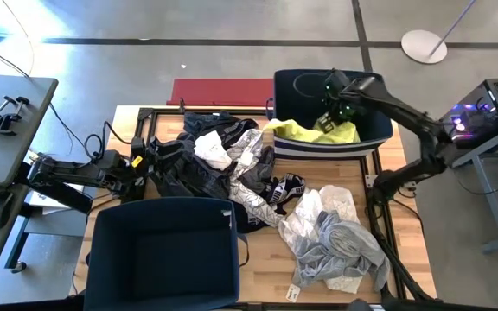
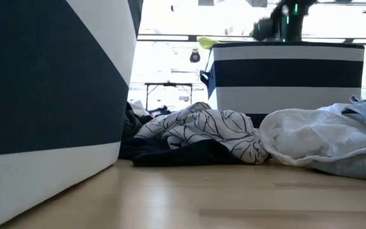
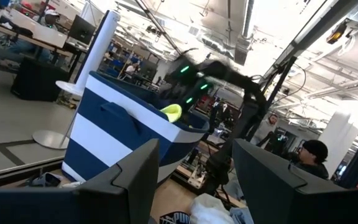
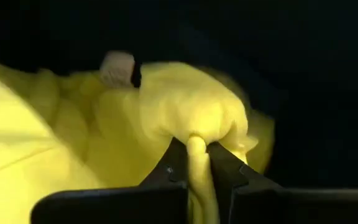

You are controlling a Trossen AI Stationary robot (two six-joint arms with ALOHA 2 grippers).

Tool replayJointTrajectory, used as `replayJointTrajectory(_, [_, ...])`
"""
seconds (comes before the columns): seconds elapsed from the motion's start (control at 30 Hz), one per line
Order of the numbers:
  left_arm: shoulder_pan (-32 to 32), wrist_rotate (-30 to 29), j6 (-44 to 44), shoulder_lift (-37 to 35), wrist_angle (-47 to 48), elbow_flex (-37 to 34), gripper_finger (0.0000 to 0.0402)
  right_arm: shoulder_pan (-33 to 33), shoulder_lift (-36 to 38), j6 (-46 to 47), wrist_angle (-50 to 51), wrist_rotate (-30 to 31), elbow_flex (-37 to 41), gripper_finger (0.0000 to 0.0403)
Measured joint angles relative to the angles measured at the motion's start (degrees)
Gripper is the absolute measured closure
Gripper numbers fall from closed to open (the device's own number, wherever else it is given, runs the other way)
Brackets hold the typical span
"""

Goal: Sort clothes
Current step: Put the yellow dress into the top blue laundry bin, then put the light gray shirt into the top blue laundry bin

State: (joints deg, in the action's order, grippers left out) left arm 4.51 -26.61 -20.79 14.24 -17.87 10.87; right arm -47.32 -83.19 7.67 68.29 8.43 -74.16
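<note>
Clothes wait on the table [image 1: 405, 164]. Right gripper [image 4: 196, 163] pinches the yellow garment [image 1: 318, 132] over the far bin [image 1: 379, 130]; next, let go. Left gripper [image 3: 194, 180] rests open.

Two bins stand on the table [image 1: 409, 229]: the far bin [image 1: 366, 138] at the far right, the near bin [image 1: 162, 255] at the near left. A flat board [image 1: 219, 90] lies beyond the far edge, left of the far bin. One garment [image 1: 305, 132] lies in the far bin, draped over its left rim, with the right gripper [image 1: 331, 117] above it inside the bin. The clothes pile [image 1: 258, 186] lies between the bins, extending to the near right. The left gripper [image 1: 145, 160] sits at the left, above the pile's left edge.
</note>
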Motion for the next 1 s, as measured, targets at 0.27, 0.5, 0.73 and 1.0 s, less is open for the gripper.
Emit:
replayJointTrajectory(0.27, [0.0, 0.0, 0.0, 0.0, 0.1, 0.0, 0.0206, -6.7, -3.6, 2.3, 0.0, -1.2, 6.0, 0.0319])
replayJointTrajectory(0.5, [0.0, -0.1, 0.0, 0.0, 0.2, 0.0, 0.0206, -8.6, 1.4, 0.2, 2.1, -1.0, -5.4, 0.0231])
replayJointTrajectory(0.73, [0.0, -3.1, 0.0, 0.0, 2.3, 0.0, 0.0206, -5.8, 9.4, 0.9, -10.5, -7.7, -12.6, 0.0215])
replayJointTrajectory(1.0, [0.0, -3.7, 1.7, 0.1, 3.0, 0.0, 0.0206, 15.4, 21.1, -4.3, -24.1, -22.4, -12.2, 0.0215])
